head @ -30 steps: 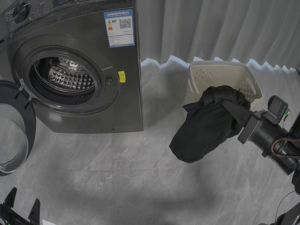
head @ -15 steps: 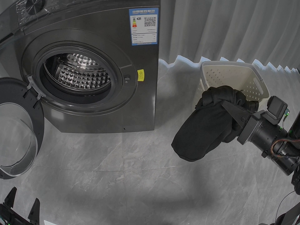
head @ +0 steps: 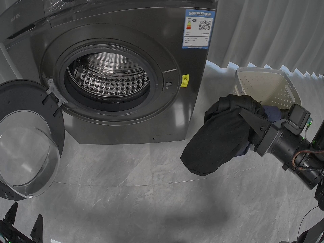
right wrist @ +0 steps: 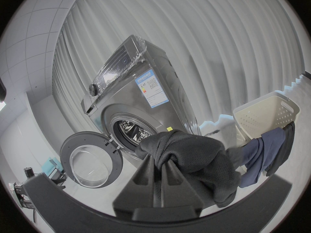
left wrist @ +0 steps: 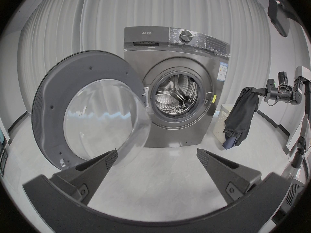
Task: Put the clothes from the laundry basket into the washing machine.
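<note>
The right gripper, at the right of the head view, has its fingers pinched together on a bunched fold of dark clothes. These hang below it as a long bundle above the floor, lower centre-right of the frame. A blue garment peeps out from behind the bundle beside the fingers. In the right wrist view it hangs over the rim of the laundry basket, which stands in the upper right. The washing machine stands in the upper left, its drum showing bare metal and its door swung wide at the left edge. The left gripper, in the bottom left corner, has its fingers spread apart and holds nothing.

The load looks lifted but not yet at the opening. The weak spot is the blue garment: it hangs on the basket's rim and is not held in the bundle. If the bundle catches on it, the pull could tip that light basket. The bundle hangs low, so it may drag on the lower lip of the opening instead of going in
</note>
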